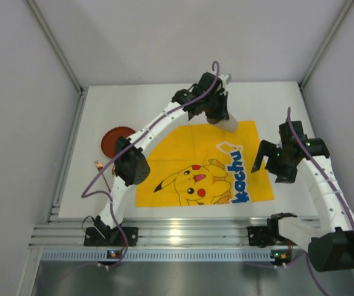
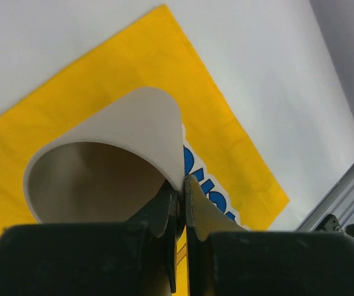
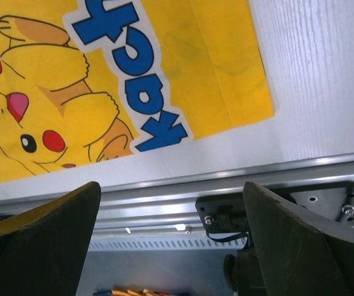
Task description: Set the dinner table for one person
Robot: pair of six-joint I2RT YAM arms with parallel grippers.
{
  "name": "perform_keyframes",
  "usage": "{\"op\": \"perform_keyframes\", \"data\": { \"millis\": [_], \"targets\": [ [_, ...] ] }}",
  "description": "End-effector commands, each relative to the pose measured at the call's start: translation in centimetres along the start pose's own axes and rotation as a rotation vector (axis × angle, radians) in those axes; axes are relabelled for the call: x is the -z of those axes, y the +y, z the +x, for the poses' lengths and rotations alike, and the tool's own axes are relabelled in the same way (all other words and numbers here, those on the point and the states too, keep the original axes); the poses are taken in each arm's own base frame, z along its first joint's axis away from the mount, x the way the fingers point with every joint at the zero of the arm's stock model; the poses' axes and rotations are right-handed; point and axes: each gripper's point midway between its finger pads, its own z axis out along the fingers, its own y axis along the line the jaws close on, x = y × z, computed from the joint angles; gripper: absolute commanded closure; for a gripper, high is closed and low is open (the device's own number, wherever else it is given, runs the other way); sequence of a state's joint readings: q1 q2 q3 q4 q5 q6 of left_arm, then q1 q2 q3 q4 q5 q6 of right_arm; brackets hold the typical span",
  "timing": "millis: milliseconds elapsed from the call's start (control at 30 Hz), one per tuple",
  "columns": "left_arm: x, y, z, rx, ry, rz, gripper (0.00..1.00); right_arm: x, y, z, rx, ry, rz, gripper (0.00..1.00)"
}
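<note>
The dinner-table surface [image 1: 103,105] is a matte white rectangle filling the middle of the top view, with the ridged aluminium rail [image 1: 177,234] along its 6 o'clock edge. A yellow Pikachu cloth [image 1: 183,148] lies flat on it, a little toward 5 o'clock of centre. At the cloth's 1 o'clock corner, the left tool [image 2: 180,185] pinches the wall of a beige cup [image 2: 127,123], one finger inside the rim and one outside. The cup is tipped, its mouth facing the wrist camera; it hangs in the air, clear of the cloth. At 9 o'clock of the cloth a dark red scalloped dish [image 1: 116,140] sits on the bare surface, with a thin copper-coloured utensil [image 1: 100,169] near it toward 7 o'clock. The right tool [image 3: 171,203] hangs at 3 o'clock of the cloth, jaws spread wide and holding nothing.
</note>
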State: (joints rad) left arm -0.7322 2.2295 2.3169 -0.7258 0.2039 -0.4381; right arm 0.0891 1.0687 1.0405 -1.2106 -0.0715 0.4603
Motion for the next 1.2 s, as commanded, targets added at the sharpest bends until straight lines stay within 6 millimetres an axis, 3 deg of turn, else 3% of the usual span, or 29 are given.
{"op": "perform_keyframes", "data": {
  "millis": [0,467,733,900,1033,1167],
  "targets": [
    [-0.8,1.9,1.7,-0.045,0.057,-0.134,1.00,0.6,-1.0,2.3,0.001,0.039,0.024,0.00],
    [-2.9,0.6,5.6,-0.186,0.144,-0.192,1.00,1.0,-1.2,3.6,0.065,0.026,0.010,0.00],
    [-3.6,-2.8,6.9,-0.201,0.179,-0.048,0.67,1.2,-0.8,3.3,0.107,0.016,0.006,0.00],
    [-3.9,-3.9,8.3,-0.217,0.214,-0.016,0.61,1.2,-0.5,3.3,0.119,0.012,-0.001,0.00],
    [-3.5,-4.4,7.3,-0.224,0.173,-0.032,0.60,1.3,-0.4,3.2,0.122,0.006,-0.005,0.00],
    [-2.2,-6.1,5.1,-0.202,0.098,0.012,0.58,1.2,-0.4,3.3,0.126,0.005,-0.007,0.00]
  ]
}}
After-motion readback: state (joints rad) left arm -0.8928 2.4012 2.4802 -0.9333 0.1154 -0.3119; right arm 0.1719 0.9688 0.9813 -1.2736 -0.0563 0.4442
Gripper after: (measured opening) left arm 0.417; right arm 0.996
